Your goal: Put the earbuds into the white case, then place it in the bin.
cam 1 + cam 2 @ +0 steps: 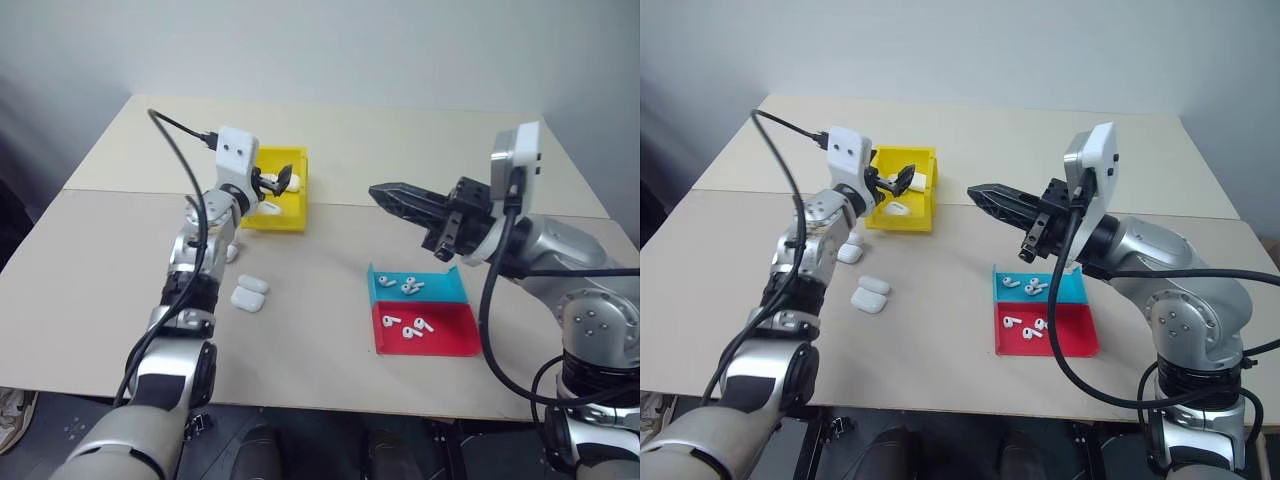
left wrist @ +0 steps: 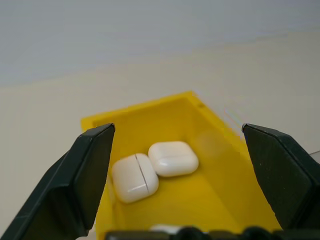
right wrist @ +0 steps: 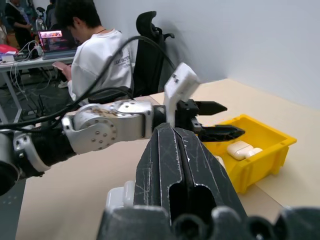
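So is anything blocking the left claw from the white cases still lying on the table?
Nothing visible blocks them. The left claw hangs open over the yellow bin; the two white cases lie on bare table nearer the robot, beside its own forearm.

Even, soft light falls from overhead, leaving the bench (image 1: 330, 290) bright with faint shadows beside the yellow bin (image 1: 296, 190). Both head views are sharp, dimming toward the corners. In the wrist views the end effector fingers (image 2: 85, 180) close to the lens look soft, and the wall behind is hazy.
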Controlling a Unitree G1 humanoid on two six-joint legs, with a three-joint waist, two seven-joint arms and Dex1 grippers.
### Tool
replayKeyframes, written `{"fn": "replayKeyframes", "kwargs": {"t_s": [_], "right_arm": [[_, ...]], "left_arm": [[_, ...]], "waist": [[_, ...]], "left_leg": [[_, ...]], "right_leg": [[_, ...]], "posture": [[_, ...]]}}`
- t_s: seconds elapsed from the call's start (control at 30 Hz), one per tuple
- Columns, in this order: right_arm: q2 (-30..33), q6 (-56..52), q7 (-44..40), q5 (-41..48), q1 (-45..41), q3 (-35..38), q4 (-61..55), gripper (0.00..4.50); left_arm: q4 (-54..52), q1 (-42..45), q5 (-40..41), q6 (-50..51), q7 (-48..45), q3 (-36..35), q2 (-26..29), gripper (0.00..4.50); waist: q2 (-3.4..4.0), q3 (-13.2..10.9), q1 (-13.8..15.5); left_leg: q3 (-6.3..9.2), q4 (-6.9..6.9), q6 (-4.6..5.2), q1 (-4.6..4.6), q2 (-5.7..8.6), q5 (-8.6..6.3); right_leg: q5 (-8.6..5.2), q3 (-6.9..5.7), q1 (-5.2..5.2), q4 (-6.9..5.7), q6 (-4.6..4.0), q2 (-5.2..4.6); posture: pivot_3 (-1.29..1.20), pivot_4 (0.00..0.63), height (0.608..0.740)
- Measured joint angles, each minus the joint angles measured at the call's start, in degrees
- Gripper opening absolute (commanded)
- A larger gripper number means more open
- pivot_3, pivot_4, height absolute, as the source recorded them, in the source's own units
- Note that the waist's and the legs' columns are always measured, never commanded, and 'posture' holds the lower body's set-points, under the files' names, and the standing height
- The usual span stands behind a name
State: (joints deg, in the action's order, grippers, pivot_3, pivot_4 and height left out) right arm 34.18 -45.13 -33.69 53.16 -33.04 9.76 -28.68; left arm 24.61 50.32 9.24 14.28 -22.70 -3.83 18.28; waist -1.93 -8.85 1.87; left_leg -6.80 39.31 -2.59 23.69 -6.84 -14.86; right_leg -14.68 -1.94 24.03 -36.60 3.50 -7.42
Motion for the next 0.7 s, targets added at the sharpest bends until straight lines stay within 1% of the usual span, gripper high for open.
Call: {"fn": "replayKeyframes", "kwargs": {"t_s": [0.07,0.13,0.2,0.23,0.27,0.37,0.4,0.47,0.5,0.6,0.7], "right_arm": [[-0.03,0.0,-0.15,-0.01,0.22,0.16,0.09,0.0],[0.22,0.57,-1.11,-0.4,0.92,0.12,0.4,0.0],[2.11,3.4,-3.76,-4.24,2.51,-1.02,1.36,0.0],[3.57,5.21,-5.23,-7.04,3.5,-1.95,2.8,0.0],[4.37,6.59,-6.17,-9.25,4.52,-2.29,4.7,0.0],[4.61,11.84,-8.75,-14.86,6.74,-3.27,9.22,0.0],[4.87,13.55,-10.46,-16.34,7.49,-4.11,10.33,0.0],[6.0,15.09,-14.03,-17.05,8.62,-4.67,11.4,0.0],[7.27,15.97,-16.72,-17.26,9.15,-4.78,12.15,0.0],[9.61,17.43,-22.19,-18.09,9.54,-4.76,14.02,0.0],[10.62,17.66,-26.36,-18.09,9.76,-4.79,14.6,0.0]], "left_arm": [[-7.76,-3.82,2.69,3.53,-3.18,-0.29,1.85,4.45],[-16.91,-8.54,6.33,7.53,-6.91,-0.92,4.98,4.45],[-26.58,-14.58,10.6,12.04,-11.11,-2.38,9.92,4.45],[-31.61,-18.94,12.91,14.04,-13.59,-3.95,13.29,4.45],[-35.0,-22.32,14.78,15.49,-15.4,-5.72,15.53,4.45],[-44.34,-30.85,21.61,19.54,-19.08,-11.03,19.67,4.45],[-48.22,-34.68,24.4,20.96,-20.35,-13.86,21.29,4.45],[-52.71,-40.2,28.01,22.55,-22.27,-17.96,23.49,4.45],[-55.52,-44.65,30.61,23.61,-23.71,-21.22,24.92,4.45],[-61.05,-53.06,37.6,25.92,-27.16,-28.96,27.04,4.45],[-65.01,-59.69,42.94,26.27,-31.08,-36.09,29.34,4.45]], "waist": [[0.0,0.0,-0.13],[0.01,0.0,-0.42],[0.01,0.01,-0.73],[0.02,0.01,-1.1],[0.02,0.01,-1.15],[0.02,0.01,-1.12],[0.01,0.01,-1.12],[0.02,0.01,-1.05],[0.02,0.01,-1.14],[0.01,0.01,-1.12],[0.02,0.01,-1.11]], "left_leg": [[0.02,0.01,-0.01,0.0,0.0,0.01],[0.03,0.01,-0.02,-0.01,-0.01,0.01],[0.04,0.0,-0.02,-0.01,-0.01,0.01],[0.04,-0.01,-0.01,-0.02,-0.02,0.01],[0.04,0.0,-0.02,-0.02,-0.02,0.01],[0.06,0.01,-0.03,-0.06,-0.02,0.02],[0.07,0.0,-0.03,-0.05,-0.02,0.02],[0.09,0.0,-0.02,-0.05,-0.03,0.02],[0.08,-0.01,-0.02,-0.05,-0.03,0.01],[0.09,-0.01,0.0,-0.1,-0.05,0.01],[0.1,-0.05,0.08,-0.27,-0.04,-0.04]], "right_leg": [[0.0,0.0,0.0,-0.05,0.0,0.0],[0.0,0.02,-0.01,-0.06,0.0,0.0],[0.0,0.03,0.01,-0.04,0.0,0.0],[0.0,0.04,0.0,-0.04,0.0,0.0],[0.0,0.03,-0.01,-0.06,0.0,-0.01],[0.0,0.04,-0.02,-0.1,0.0,-0.01],[0.0,0.04,-0.01,-0.09,0.0,-0.01],[-0.01,0.04,-0.02,-0.06,-0.01,-0.01],[-0.01,0.04,-0.01,-0.04,-0.01,-0.01],[-0.04,0.03,-0.02,-0.04,-0.06,-0.01],[-0.09,0.04,-0.1,0.12,-0.15,-0.01]], "posture": [[0.0,0.15,0.74],[0.0,0.15,0.74],[0.0,0.15,0.74],[0.0,0.15,0.74],[0.0,0.15,0.74],[0.0,0.15,0.74],[0.0,0.15,0.74],[0.0,0.15,0.74],[0.0,0.15,0.74],[0.0,0.15,0.74],[0.0,0.15,0.74]]}}
